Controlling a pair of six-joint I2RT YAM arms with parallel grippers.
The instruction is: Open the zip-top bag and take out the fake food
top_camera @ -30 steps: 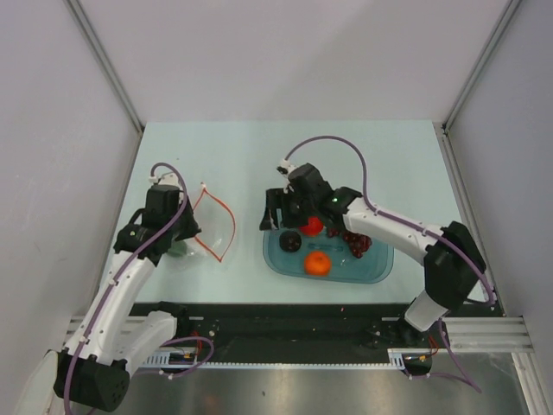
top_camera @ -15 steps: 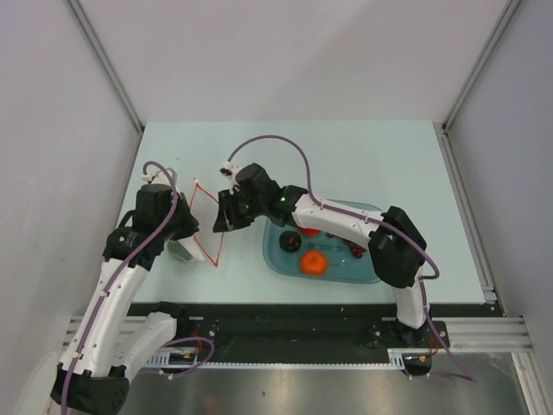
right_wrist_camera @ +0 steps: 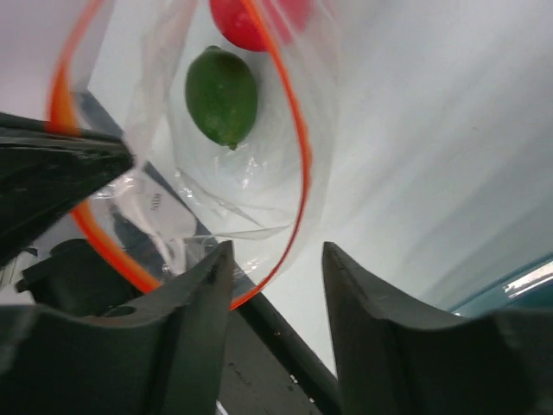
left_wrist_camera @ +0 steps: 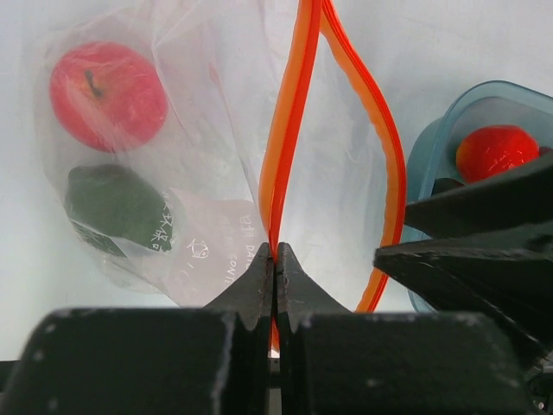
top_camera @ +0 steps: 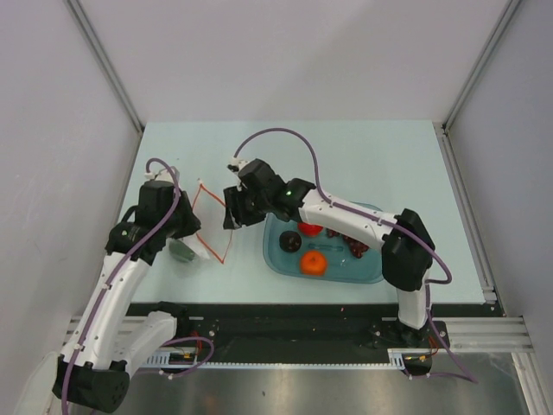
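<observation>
Left gripper: jaws pressed together, pinching one side of the orange zip strip of the zip-top bag. The bag lies on the pale table, left of the teal tub, with its mouth gaping. Inside it are a red apple and a green fruit.

Right gripper: jaws spread, at the bag's open mouth, gripping nothing.

The tub holds an orange, a dark fruit, a red fruit and grapes.
</observation>
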